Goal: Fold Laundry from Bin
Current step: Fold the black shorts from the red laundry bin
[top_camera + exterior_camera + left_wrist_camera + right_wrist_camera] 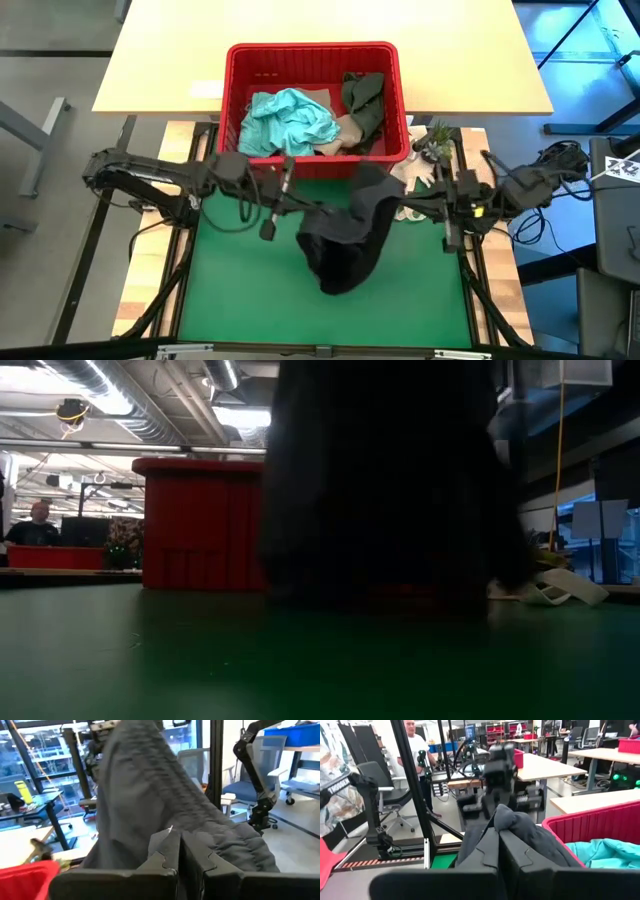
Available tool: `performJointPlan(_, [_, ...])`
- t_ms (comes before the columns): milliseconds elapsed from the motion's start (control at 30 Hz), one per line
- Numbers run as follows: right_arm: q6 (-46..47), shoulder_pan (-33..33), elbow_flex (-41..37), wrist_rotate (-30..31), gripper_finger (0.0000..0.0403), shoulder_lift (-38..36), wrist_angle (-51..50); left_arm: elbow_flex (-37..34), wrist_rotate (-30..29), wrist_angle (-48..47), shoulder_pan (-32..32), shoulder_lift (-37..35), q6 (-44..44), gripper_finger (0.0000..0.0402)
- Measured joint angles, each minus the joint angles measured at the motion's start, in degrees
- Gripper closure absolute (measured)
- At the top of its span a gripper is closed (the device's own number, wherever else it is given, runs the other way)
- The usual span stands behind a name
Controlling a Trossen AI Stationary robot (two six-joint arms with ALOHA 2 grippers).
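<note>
A dark grey garment [350,240] hangs over the green mat [250,310], strung between my two grippers. My left gripper [303,209] is shut on its left upper part and my right gripper [401,212] on its right upper part. In the low view the garment [380,490] hangs as a broad dark sheet in front of the red bin [200,525]. The bin [310,48] stands at the mat's far edge. A light teal garment [290,120], a beige one [345,132] and a dark olive one [365,100] lie piled inside it. My left gripper pinches a gathered, ribbed strip of the garment [170,831] between its two shut fingers, coming in level from the table's left. The cloth runs on from the fingers toward the other arm. My right gripper pinches a bunched fold of the garment [512,822] between its shut fingers, level, from the table's right. The garment sags between the two holds and hangs down. Whether its lower end [380,598] rests on the mat, I cannot tell.
A small potted plant [435,142] stands right of the bin. A tan table [300,25] lies beyond the bin. A white object [560,590] lies at the mat's right. A person [415,740] stands in the room behind. The near half of the mat is bare.
</note>
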Motion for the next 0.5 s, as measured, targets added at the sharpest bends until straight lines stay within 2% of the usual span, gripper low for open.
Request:
performJointPlan(233, [-1.67,2.78,0.0,3.17,0.0402,-2.89,0.38,0.0,-1.6,14.76,-3.39,8.24,-0.02,0.0401])
performJointPlan(500, [-4.48,1.79,0.01,2.78,0.0402,-4.41,0.32,0.0,-5.42,20.88,-4.75,13.05,0.93,0.04])
